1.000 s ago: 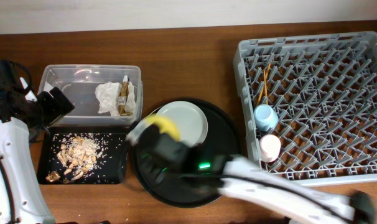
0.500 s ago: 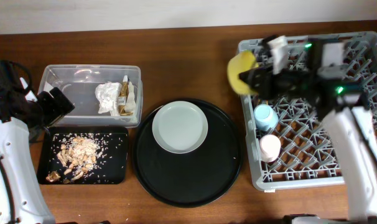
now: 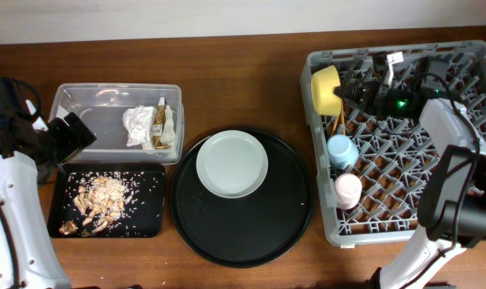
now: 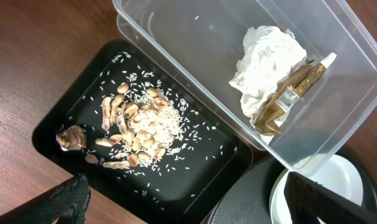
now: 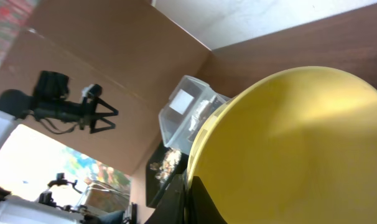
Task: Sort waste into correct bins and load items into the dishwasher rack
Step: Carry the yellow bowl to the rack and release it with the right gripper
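Right, the right pincer [image 3: 350,94] is clamped on the yellow bowl [image 3: 326,87], holding it on edge at the far left corner of the dishwasher rack [image 3: 387,227]. Inside the rack, down its left side, we have the chopsticks [image 3: 340,108], then the blue cup [image 3: 342,150], then the pink cup [image 3: 348,190] nearest the front. Just left of the rack, the plate [image 3: 232,164] lies on the round black tray [image 3: 251,233]. Well left of the rack on the bench [image 3: 243,80], the clear tub [image 3: 99,120] holds the napkin [image 3: 139,126] and wrapper [image 3: 158,124], the shallow black tray [image 3: 151,217] holds the food scraps [image 3: 99,199], and the left pincer [image 4: 198,199] hangs there with fingers spread wide.
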### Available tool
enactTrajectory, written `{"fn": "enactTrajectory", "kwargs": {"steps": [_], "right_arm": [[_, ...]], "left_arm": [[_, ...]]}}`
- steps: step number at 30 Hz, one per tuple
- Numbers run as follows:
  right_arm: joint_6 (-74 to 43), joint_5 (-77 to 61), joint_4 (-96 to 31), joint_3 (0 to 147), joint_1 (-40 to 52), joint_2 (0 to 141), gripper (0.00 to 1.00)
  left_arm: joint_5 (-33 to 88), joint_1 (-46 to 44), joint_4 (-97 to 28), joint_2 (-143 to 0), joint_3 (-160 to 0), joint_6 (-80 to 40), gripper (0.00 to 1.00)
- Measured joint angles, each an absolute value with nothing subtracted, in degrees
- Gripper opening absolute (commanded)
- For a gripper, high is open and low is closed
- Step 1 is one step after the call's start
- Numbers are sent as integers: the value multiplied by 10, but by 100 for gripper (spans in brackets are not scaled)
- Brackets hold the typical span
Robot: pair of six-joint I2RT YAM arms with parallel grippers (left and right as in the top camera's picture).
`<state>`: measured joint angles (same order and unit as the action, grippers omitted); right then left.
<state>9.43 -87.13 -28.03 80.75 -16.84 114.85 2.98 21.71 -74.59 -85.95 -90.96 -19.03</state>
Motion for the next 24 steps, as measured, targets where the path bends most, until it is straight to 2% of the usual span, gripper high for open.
{"fn": "enactTrajectory", "kwargs": {"steps": [5,6,7,10,11,14,16,24], "right_arm": [[94,-884,-276,808,-203,1173,4],[94,-884,-278,807,-208,1175,9],[94,-885,-281,807,-214,1176,22],[93,-881,-285,807,-225,1176,33],[89,-880,-285,807,-233,1176,43],[75,-880,-283,807,-260,1176,57],[68,-879,-284,807,-281,1176,61],[6,-869,-282,816,-347,1176,59]], "left_arm": [[30,217,-746,-860,-910,-190,99],[30,217,-746,-860,-910,-190,99],[30,217,-746,-860,-910,-190,99],[30,217,-745,-860,-910,-190,99],[30,217,-746,-860,-910,-190,99],[30,217,-746,-860,-910,-190,99],[30,217,-746,-860,-910,-190,99],[30,217,-746,-860,-910,-190,99]]}}
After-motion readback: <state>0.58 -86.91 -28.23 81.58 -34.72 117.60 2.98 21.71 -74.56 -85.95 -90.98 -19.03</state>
